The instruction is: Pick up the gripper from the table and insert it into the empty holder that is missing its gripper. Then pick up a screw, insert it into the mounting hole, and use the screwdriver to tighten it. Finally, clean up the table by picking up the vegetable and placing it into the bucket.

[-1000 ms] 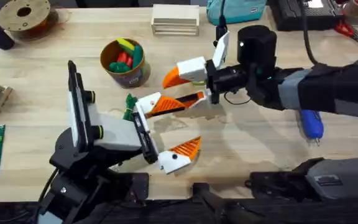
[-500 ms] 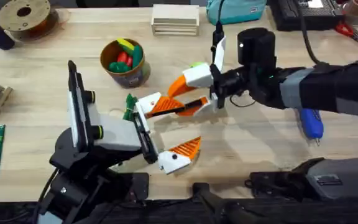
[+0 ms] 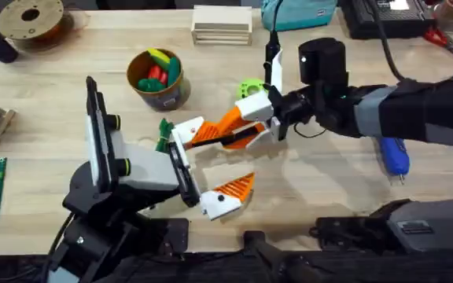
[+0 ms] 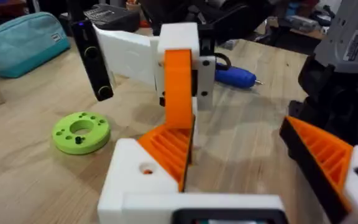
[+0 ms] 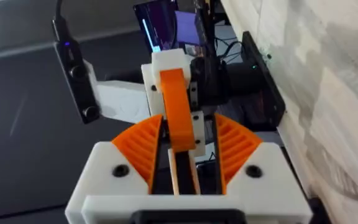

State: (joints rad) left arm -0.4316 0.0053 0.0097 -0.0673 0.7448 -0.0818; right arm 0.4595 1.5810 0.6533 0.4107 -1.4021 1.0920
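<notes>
The orange ribbed gripper (image 3: 209, 132) sits in the white holder (image 3: 181, 132) at the tip of my left arm. My right gripper (image 3: 232, 130) is shut on it from the far side. In the right wrist view my two orange fingers (image 5: 138, 146) flank that gripper (image 5: 174, 106). My left gripper (image 3: 234, 157) stands open, and its other orange finger (image 3: 234, 187) lies nearer the front edge. The dark green vegetable (image 3: 163, 134) lies beside the holder. Behind it stands the bucket (image 3: 166, 96). The blue screwdriver (image 3: 393, 156) lies at the right. The screw stands in the bright green disc.
Red, yellow and green toys lie in the bucket. A bright green disc (image 3: 250, 86) lies just behind my right gripper. At the table's (image 3: 329, 196) back edge are a wooden block stack (image 3: 222, 23), a spool (image 3: 30, 20) and a teal pouch (image 3: 297, 12).
My right gripper came down toward the left arm's tip and closed on the orange gripper in the holder, uncovering the green disc. The left arm has not moved.
</notes>
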